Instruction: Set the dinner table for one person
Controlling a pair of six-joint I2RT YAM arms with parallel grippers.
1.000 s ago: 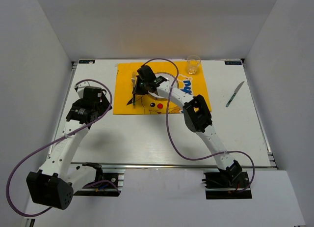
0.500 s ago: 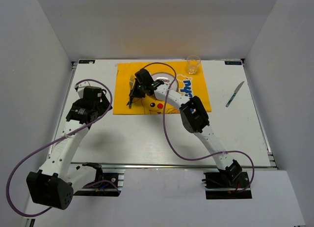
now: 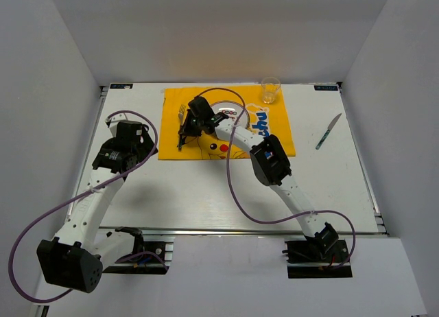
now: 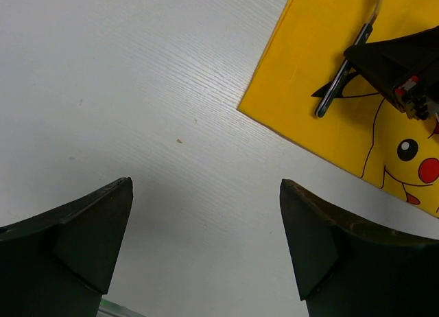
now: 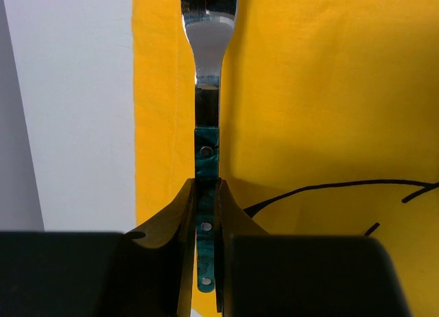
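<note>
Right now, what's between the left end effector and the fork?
Only bare table, then the yellow cloth's edge before the fork; the left wrist view shows it.

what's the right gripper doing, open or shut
Shut on the fork: the right gripper pinches its green handle from both sides, over the yellow cloth.

Fork (image 5: 207, 90) tines cut at right-wrist view's top edge; cloth (image 3: 171, 135) print partly under right arm (image 3: 271, 162).
</note>
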